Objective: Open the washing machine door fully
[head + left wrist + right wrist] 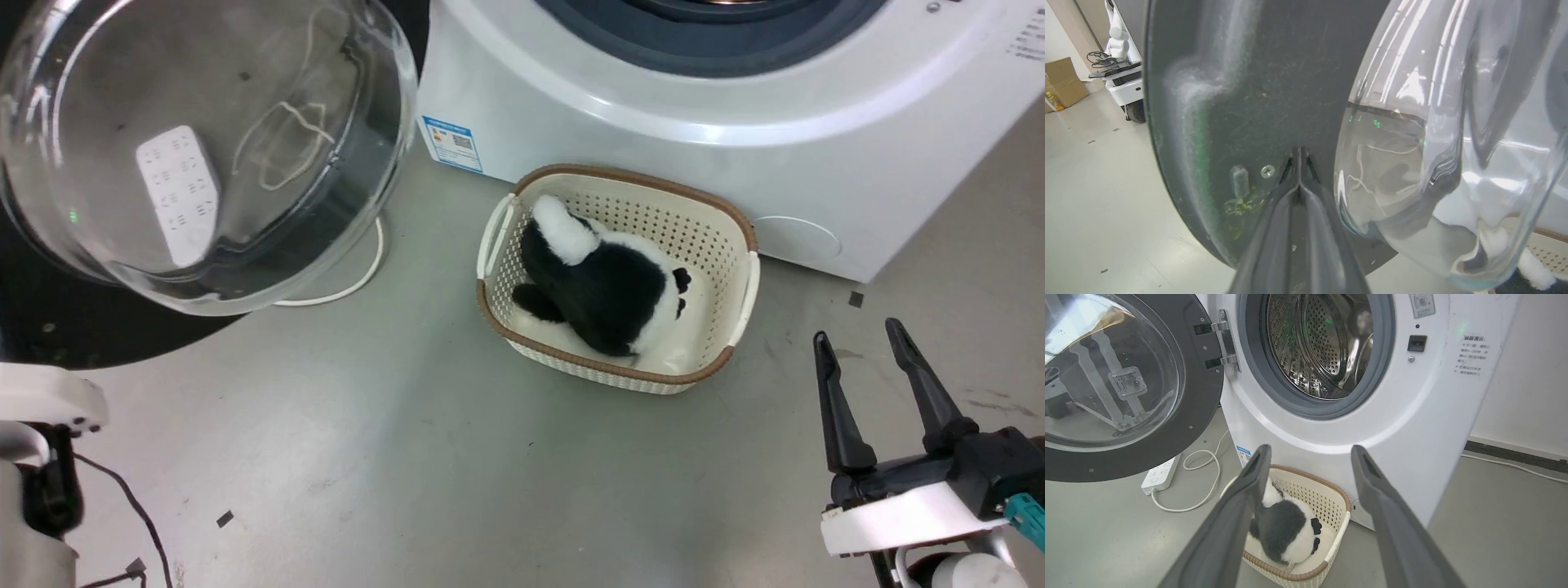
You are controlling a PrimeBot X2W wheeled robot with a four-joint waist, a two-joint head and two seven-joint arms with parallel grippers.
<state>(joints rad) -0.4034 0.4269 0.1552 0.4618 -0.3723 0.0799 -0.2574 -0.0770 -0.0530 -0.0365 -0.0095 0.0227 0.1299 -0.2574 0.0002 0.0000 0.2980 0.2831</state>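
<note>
The washing machine door (1202, 396) stands swung out to the left on its metal hinge (1227, 343), inner face showing. Its clear glass bowl (204, 147) bulges toward me at the head view's upper left, with the black rim (49, 327) below it. My left gripper (1299, 153) is shut, its joined tips against the door's black inner face (1249, 81) just left of the glass bowl (1433, 143). The white washing machine (653, 139) shows its steel drum (1323, 343) and grey gasket. My right gripper (856, 330) hovers open and empty over the floor at lower right.
A cream basket (739, 237) holding a black-and-white plush toy (604, 286) sits on the floor before the machine. A white power strip (1161, 473) and its looped cable (1208, 490) lie under the door. Another robot (1122, 81) and a cardboard box (1063, 81) stand behind the door.
</note>
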